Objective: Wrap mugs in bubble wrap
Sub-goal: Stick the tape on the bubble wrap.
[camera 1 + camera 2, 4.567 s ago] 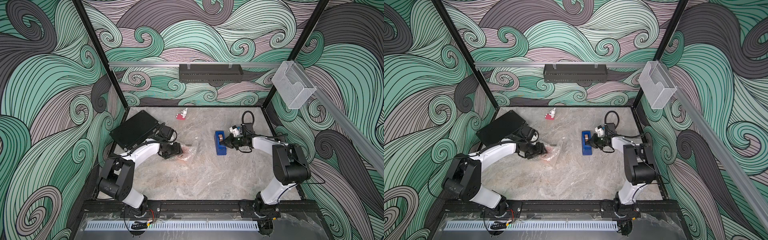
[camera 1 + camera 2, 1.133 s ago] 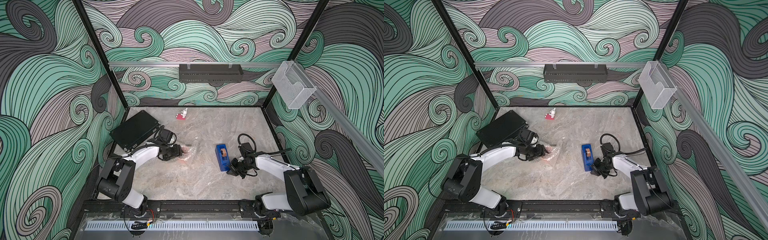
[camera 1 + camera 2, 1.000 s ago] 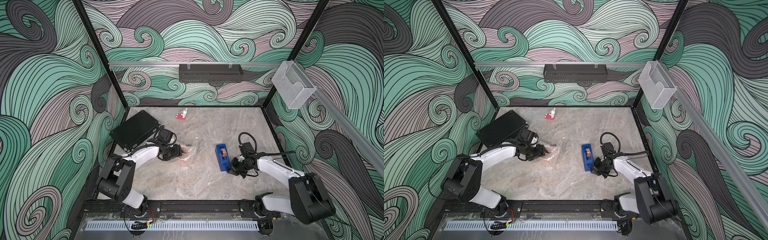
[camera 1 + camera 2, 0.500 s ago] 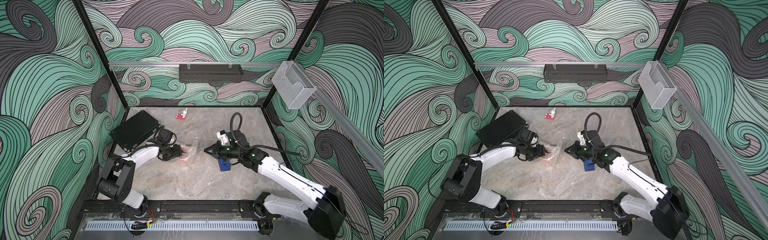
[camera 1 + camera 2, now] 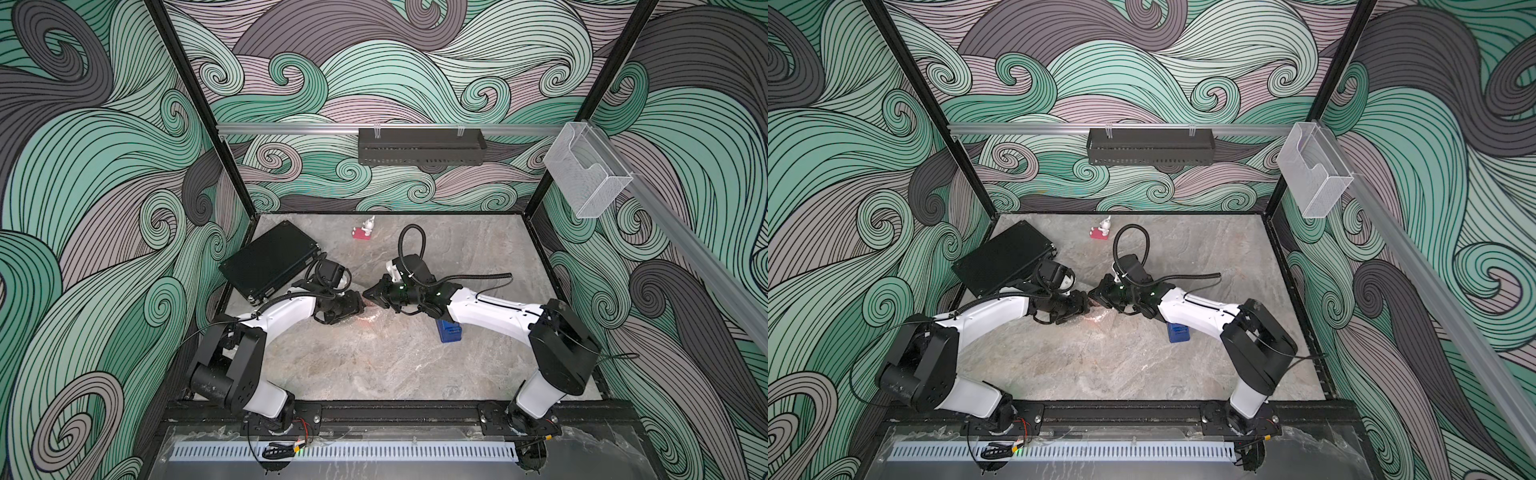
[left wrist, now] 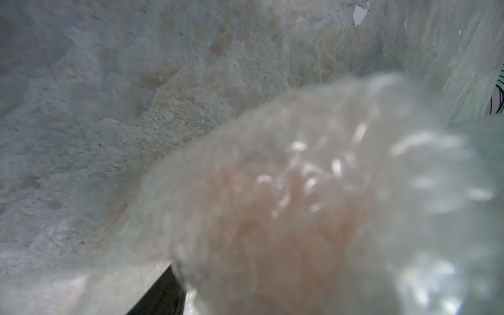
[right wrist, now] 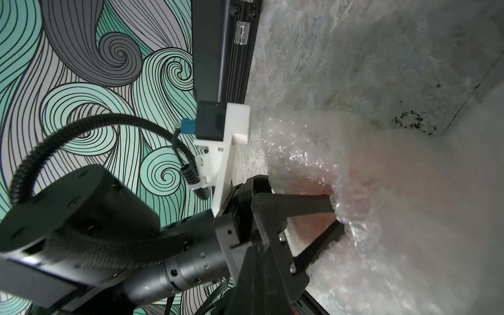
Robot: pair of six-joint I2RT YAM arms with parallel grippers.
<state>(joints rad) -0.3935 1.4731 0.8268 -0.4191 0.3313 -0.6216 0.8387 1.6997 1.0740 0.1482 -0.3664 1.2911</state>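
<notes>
The salmon mug [image 7: 313, 221] lies on the table, bundled in the bubble wrap [image 7: 300, 147]. My left gripper [image 7: 338, 219] is part open around it, with one finger [image 7: 300, 203] on each side of the bundle. In the left wrist view the mug [image 6: 272, 231] is a pink blur behind the bubble wrap [image 6: 409, 163]. In both top views the left gripper [image 5: 358, 305] [image 5: 1086, 306] covers most of the mug, and crinkled bubble wrap [image 5: 372, 323] [image 5: 1102, 320] shows just in front. My right gripper [image 5: 368, 294] [image 5: 1095, 296] [image 7: 259, 261] is shut, and its tip almost touches the left gripper.
A blue tape dispenser [image 5: 451, 332] [image 5: 1178, 332] sits partly under my right forearm. There is a black case [image 5: 270, 266] at the back left and a small red-and-white figurine [image 5: 363, 230] near the back wall. A black rack [image 5: 419, 145] and a clear holder [image 5: 586, 174] hang on the walls.
My right arm has swung left from beside the tape dispenser, and its shut gripper now sits close to the left gripper and the wrapped mug. The left arm has not moved.
</notes>
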